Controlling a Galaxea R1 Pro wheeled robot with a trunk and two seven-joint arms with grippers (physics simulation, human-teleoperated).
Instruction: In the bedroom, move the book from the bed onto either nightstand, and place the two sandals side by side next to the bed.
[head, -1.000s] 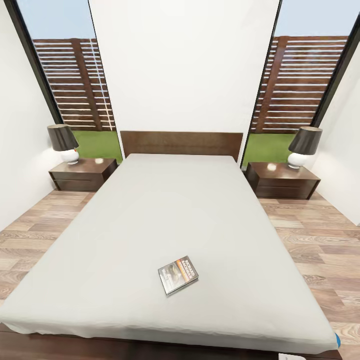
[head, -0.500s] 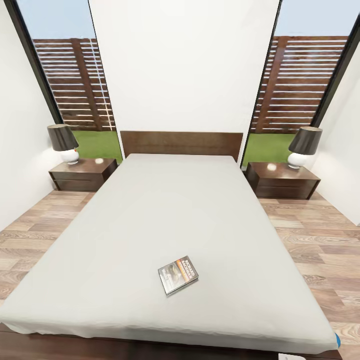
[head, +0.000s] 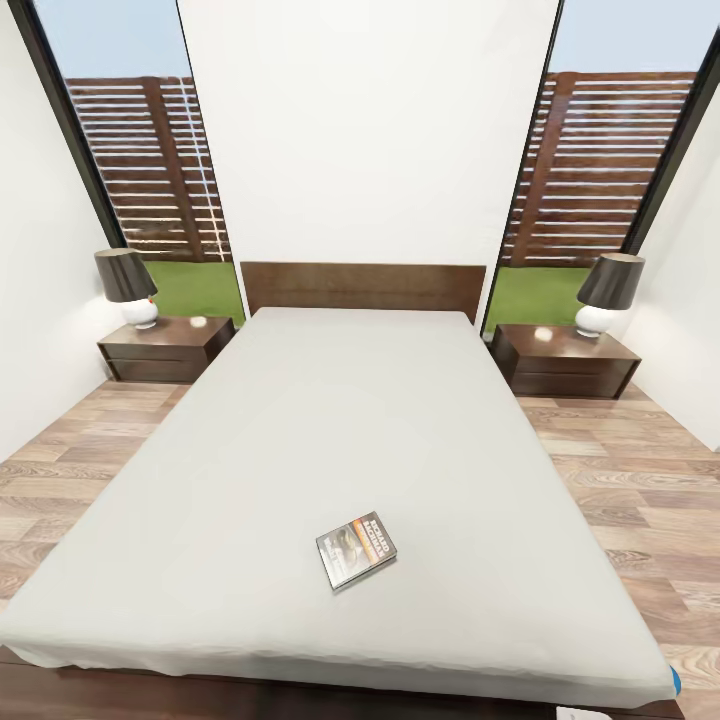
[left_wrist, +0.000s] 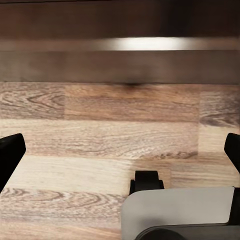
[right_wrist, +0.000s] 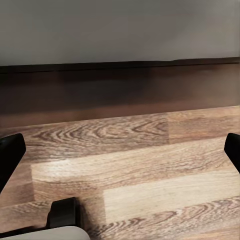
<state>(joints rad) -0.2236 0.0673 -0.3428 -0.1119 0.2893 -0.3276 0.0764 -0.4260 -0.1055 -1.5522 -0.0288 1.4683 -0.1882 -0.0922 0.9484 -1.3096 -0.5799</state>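
The book (head: 356, 549), a small dark paperback with orange and white lettering, lies flat on the pale grey mattress of the bed (head: 330, 420), near its foot and slightly right of centre. One dark brown nightstand (head: 165, 348) stands left of the headboard and another nightstand (head: 563, 360) stands to the right. A sliver of bright blue (head: 676, 682) peeks out at the bed's near right corner; I cannot tell if it is a sandal. My left gripper (left_wrist: 120, 152) is open over the plank floor facing the dark bed frame (left_wrist: 120, 60). My right gripper (right_wrist: 120, 155) is open the same way.
Each nightstand carries a lamp with a dark shade, one lamp (head: 127, 285) on the left and one lamp (head: 608, 290) on the right. Wood-plank floor (head: 640, 500) runs along both sides of the bed. Tall windows flank the white wall behind the headboard (head: 362, 286).
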